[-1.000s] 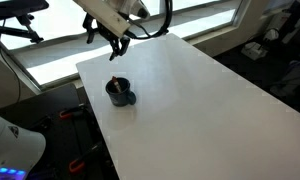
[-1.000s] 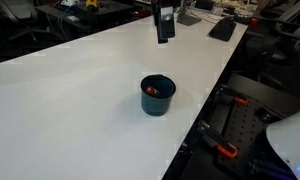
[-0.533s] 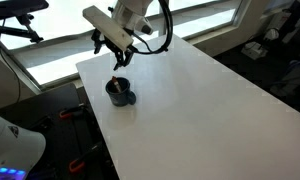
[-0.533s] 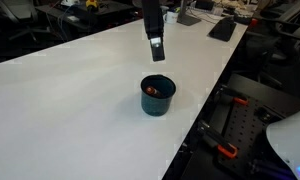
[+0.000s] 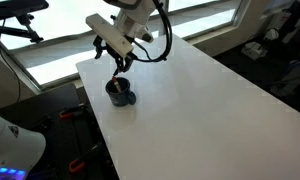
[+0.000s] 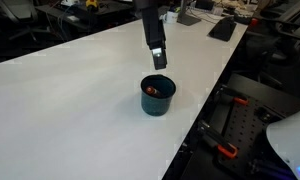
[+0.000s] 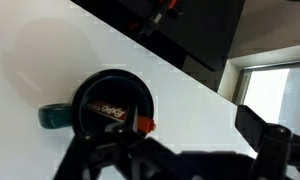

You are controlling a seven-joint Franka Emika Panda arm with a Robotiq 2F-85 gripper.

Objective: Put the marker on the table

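Note:
A dark blue-black cup [image 5: 119, 93] stands on the white table [image 5: 190, 90] near its edge. The marker [image 6: 151, 91] stands inside the cup [image 6: 157, 96], its reddish end and labelled body showing. In the wrist view the marker [image 7: 118, 111] lies across the cup's [image 7: 110, 105] opening, with its orange end toward the rim. My gripper [image 5: 117, 68] hangs open and empty just above the cup, and it also shows in an exterior view [image 6: 159, 60]. In the wrist view its dark fingers [image 7: 190, 133] frame the cup from below.
The table edge [image 6: 205, 95] runs close beside the cup, with dark floor and equipment beyond it. A window [image 5: 50, 50] lies behind the table's far side. Clutter sits at the far table corner [image 6: 222, 28]. White tabletop [image 7: 50, 50] surrounds the cup.
My gripper has come down toward the cup and now hangs just over it. The cup and the marker have not moved.

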